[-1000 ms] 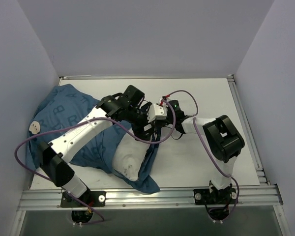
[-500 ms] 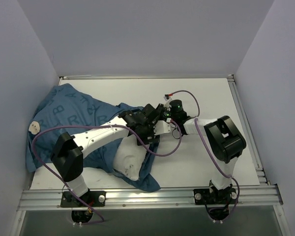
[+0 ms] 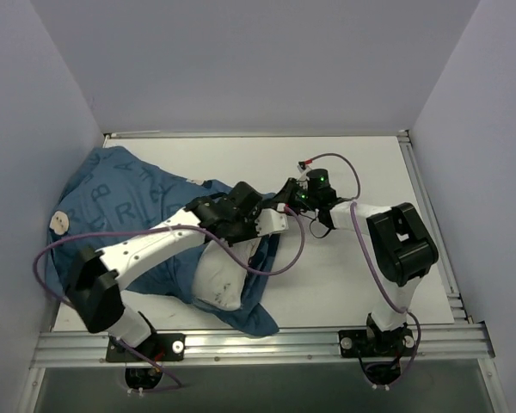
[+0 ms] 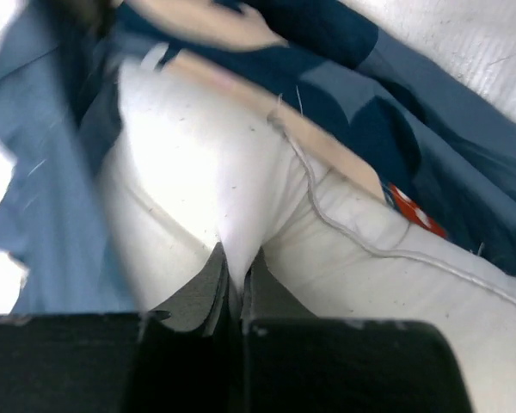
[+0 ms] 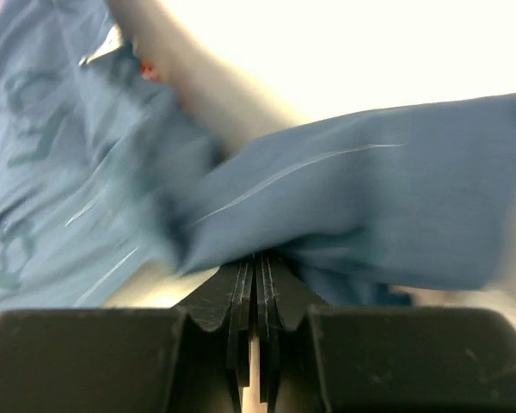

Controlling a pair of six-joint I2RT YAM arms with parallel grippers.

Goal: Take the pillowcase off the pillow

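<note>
Left gripper [image 4: 233,291] is pinched shut on a fold of the white pillow [image 4: 189,189]. The right gripper [image 5: 255,271] is clamped on a fold of the pillowcase [image 5: 370,198]. This is best done by holding both pinches firm and drawing them steadily apart, so the cloth slides off rather than slipping free. The pillow's bare end touches the left gripper, with the pillowcase wrapped round it and spreading toward the table's [image 3: 353,275] left.

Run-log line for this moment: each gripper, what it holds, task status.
left gripper: shut on pillow | right gripper: shut on pillowcase | status: pillow partly exposed, pillowcase not yet off
</note>
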